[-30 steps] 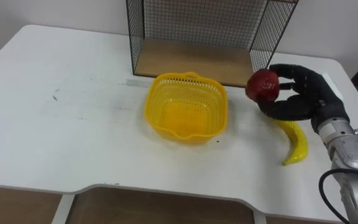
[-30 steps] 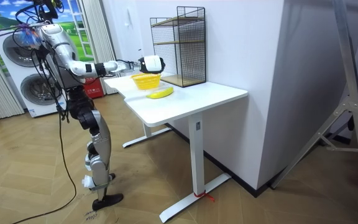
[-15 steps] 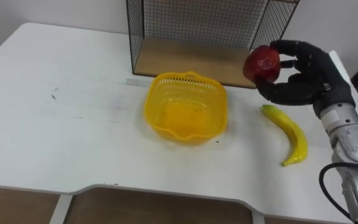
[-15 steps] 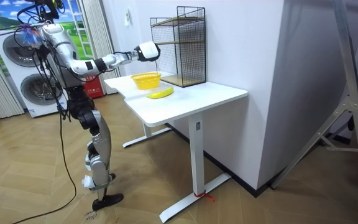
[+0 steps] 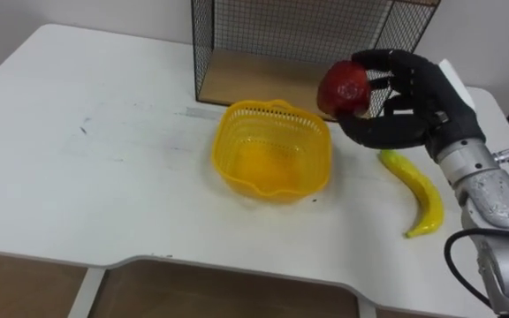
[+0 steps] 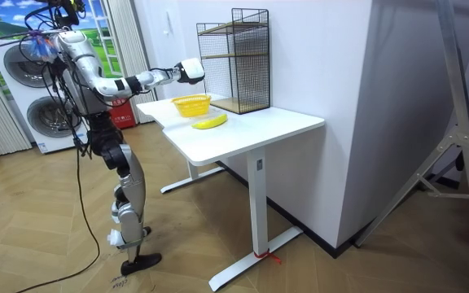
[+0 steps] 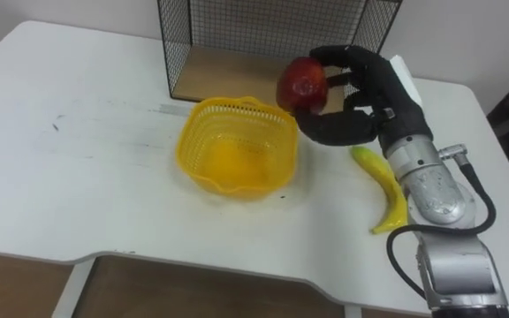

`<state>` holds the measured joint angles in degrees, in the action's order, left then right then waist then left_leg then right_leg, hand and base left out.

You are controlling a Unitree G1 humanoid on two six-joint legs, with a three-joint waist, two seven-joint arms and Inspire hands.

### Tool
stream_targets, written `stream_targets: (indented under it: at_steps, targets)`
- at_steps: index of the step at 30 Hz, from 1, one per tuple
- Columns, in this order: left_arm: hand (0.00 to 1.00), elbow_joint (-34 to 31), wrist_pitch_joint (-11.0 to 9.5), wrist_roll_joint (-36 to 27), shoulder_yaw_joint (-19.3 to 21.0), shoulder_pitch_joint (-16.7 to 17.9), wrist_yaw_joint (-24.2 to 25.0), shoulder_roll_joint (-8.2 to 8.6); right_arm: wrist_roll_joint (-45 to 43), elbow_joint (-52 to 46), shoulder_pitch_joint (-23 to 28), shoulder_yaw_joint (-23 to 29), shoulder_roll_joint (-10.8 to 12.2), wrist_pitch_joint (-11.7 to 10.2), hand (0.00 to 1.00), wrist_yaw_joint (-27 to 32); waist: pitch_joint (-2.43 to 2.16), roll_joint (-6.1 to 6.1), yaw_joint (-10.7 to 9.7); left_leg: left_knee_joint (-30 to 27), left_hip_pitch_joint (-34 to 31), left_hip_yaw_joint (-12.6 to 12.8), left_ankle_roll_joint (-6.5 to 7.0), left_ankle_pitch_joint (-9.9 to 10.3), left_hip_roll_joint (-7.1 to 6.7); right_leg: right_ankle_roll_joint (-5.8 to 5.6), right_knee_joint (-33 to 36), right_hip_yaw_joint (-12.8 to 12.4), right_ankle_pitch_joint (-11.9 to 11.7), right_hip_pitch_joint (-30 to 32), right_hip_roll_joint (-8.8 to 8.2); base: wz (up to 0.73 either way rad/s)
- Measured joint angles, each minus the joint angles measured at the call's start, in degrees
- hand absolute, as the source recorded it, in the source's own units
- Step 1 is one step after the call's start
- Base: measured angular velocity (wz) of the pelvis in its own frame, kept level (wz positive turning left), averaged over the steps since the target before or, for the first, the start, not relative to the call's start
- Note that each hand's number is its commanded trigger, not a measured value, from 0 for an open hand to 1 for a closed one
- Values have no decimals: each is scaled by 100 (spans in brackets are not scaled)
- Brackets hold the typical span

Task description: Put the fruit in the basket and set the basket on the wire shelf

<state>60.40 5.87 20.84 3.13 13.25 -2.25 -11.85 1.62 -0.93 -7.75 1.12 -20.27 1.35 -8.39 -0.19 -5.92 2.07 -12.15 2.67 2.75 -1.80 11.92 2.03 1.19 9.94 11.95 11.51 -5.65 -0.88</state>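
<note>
We see a white table (image 5: 104, 177) with a yellow basket (image 5: 318, 159) near its middle, standing upright on the tabletop. Behind the basket, at the far edge, stands the wire shelf (image 5: 299, 35), and its wooden floor (image 5: 254, 79) lies just beyond the basket's far rim. To the right, the red apple (image 5: 344, 88) is held in the air by the basket's far right corner. The right hand (image 5: 409, 124) is clamped on it: the fingers (image 5: 387, 60) curl over the apple's top and far side, and the thumb (image 5: 369, 134) lies beneath it, so the apple sits at the fingertips, left of the palm. A banana (image 5: 418, 190) lies flat on the table, near and right of the hand, apart from the basket.
</note>
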Motion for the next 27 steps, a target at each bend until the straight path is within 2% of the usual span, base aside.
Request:
stream_targets:
  at_steps: [13, 14, 15, 16, 17, 18, 27]
  targets:
    - [0, 0, -86, 4, -1, -47, 20, -3, -19, -249, 0, -26, -1, -2, 98, -262, 11, 16, 8, -3, -17, 8, 0, 0, 12, 5, 5, 44, -18, 6, 3, 0]
    - [0, 6, -92, 4, -3, -47, 27, -3, -20, -249, 0, -44, 0, -2, 89, -298, 11, 16, 10, -3, -23, 8, 0, 0, 12, 4, 6, 27, -21, 7, 4, 0]
    - [0, 32, -93, 4, -7, -51, 35, -3, -18, -249, 0, -61, 0, -2, 67, -331, 13, 19, 13, -2, -34, 9, 0, 0, 12, 4, 7, 22, -22, 8, 5, 0]
    - [0, 42, -93, 4, -9, -55, 37, -3, -16, -249, 0, -68, -1, -2, 6, -344, 14, 21, 12, -2, -39, 9, 0, 0, 12, 4, 7, 23, -22, 11, 5, 0]
    - [0, 58, -92, 4, -10, -59, 40, -3, -16, -249, 0, -87, -1, -2, 6, -350, 15, 21, 12, -1, -46, 9, 0, 0, 12, 4, 8, 23, -22, 17, 6, 0]
    - [0, 80, -92, 4, -12, -79, 41, -3, -16, -249, 0, -112, -1, -2, 0, -354, 15, 21, 12, 0, -51, 9, 0, 0, 12, 3, 7, 22, -22, 23, 7, 0]
    - [0, 155, -99, 0, -21, -63, 21, -3, -10, -236, 1, -185, -1, -1, 0, -401, 12, 9, -5, -6, -52, 1, 2, -1, 12, 4, 0, 65, -24, 41, 3, 0]
